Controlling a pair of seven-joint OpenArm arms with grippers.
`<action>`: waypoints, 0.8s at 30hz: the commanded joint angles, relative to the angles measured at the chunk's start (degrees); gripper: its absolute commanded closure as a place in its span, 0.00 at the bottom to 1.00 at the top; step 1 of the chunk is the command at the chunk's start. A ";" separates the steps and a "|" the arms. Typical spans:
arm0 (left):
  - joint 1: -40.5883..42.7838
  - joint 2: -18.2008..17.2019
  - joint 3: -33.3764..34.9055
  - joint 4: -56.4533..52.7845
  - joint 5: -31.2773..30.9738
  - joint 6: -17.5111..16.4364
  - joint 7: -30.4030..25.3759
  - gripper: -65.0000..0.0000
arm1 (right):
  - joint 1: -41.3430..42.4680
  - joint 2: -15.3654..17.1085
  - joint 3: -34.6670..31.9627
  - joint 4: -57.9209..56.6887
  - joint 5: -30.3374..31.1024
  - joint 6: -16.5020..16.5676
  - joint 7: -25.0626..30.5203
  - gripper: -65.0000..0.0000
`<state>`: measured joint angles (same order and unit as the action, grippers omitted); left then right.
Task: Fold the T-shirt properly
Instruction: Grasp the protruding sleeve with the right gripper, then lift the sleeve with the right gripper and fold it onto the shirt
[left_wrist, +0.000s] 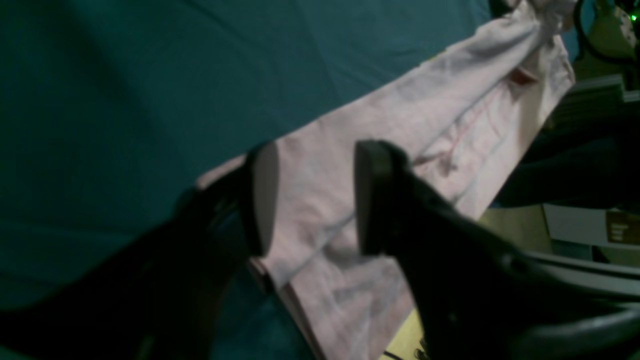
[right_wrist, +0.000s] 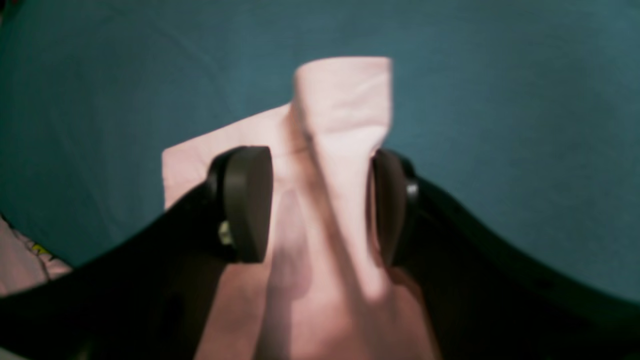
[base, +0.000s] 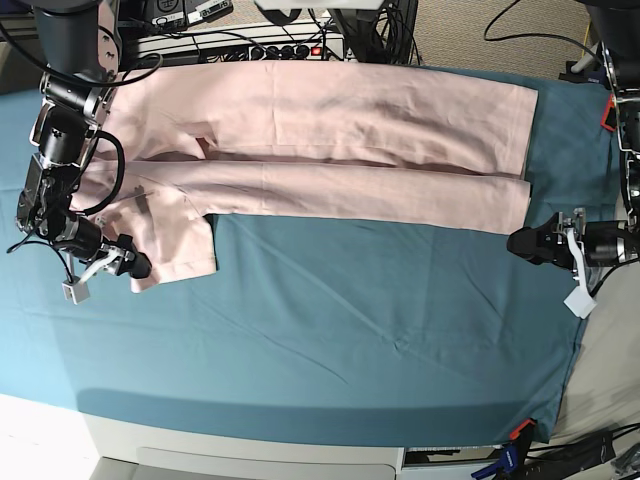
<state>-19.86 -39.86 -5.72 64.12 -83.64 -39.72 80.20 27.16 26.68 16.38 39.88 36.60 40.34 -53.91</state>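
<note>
Pink T-shirt (base: 330, 150) spread across frame top on teal cloth (base: 350, 330), right gripper (right_wrist: 320, 205) apart around sleeve, left gripper (left_wrist: 312, 200) apart over hem corner.

Materials and finishes: cloth goods on a covered table, dark plastic tooling.

T-shirt (base: 340, 130): pale pink knit cloth, matt, soft, lightly creased, with a stitched seam line showing in the left wrist view. Table cloth (base: 350, 320): teal woven fabric, matt, smooth with faint wrinkles. Left gripper (left_wrist: 310, 197): black plastic fingers, smooth with a dull sheen. Right gripper (right_wrist: 320, 205): black plastic, matt flat pads (right_wrist: 247, 200), small bright metal fasteners at the pad mounts.
</note>
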 joint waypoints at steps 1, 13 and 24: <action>-1.38 -1.25 -0.46 0.83 -1.36 -0.28 -0.20 0.59 | 0.52 0.66 -0.28 0.20 -1.49 -0.34 -2.27 0.61; -1.40 -1.25 -0.46 0.83 -1.36 -0.28 -0.20 0.59 | 0.44 1.75 -0.11 10.99 4.20 -0.34 -13.79 1.00; -1.40 -1.25 -0.46 0.83 -1.36 -0.28 -0.20 0.59 | -3.61 1.73 -0.13 32.17 13.42 -0.34 -26.09 1.00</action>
<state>-19.86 -39.86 -5.72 64.16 -83.66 -39.72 80.18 22.33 27.42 15.99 71.26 49.39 39.94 -80.77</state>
